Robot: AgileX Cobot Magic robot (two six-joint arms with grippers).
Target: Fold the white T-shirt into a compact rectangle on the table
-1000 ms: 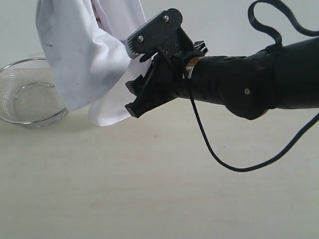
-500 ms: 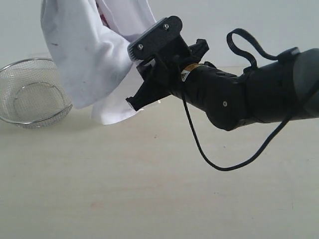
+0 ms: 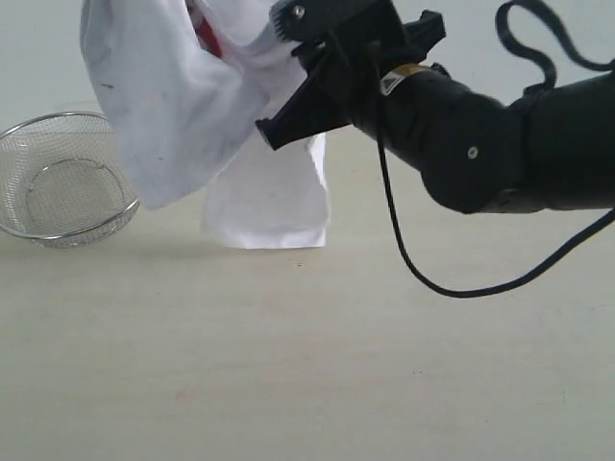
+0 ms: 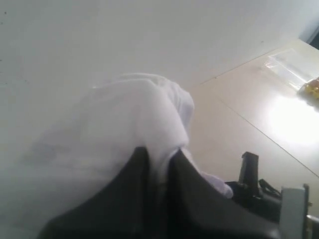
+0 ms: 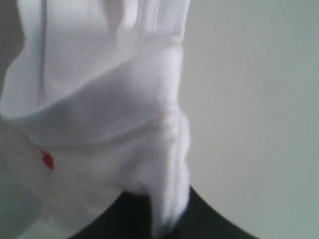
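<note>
My left fingers (image 4: 132, 194) stood close together, a bunch of the white T-shirt (image 3: 173, 115) pinched between them, and my right fingers (image 5: 119, 219) were likewise drawn tight on a thin layer of the same cloth. In the exterior view the shirt hung off the table (image 3: 336, 365), up at about eleven o'clock of the scene. A trace of red lettering showed near its top, and grey smudges marked the broad hanging panel. A narrower flap dropped toward the tabletop just beneath my right gripper (image 3: 274, 130); I could not tell whether its hem touched the wood. My right arm reached in from three o'clock. A round wire-mesh basket (image 3: 58, 182) sat at nine o'clock, with the cloth's edge hanging in front of its rim.
</note>
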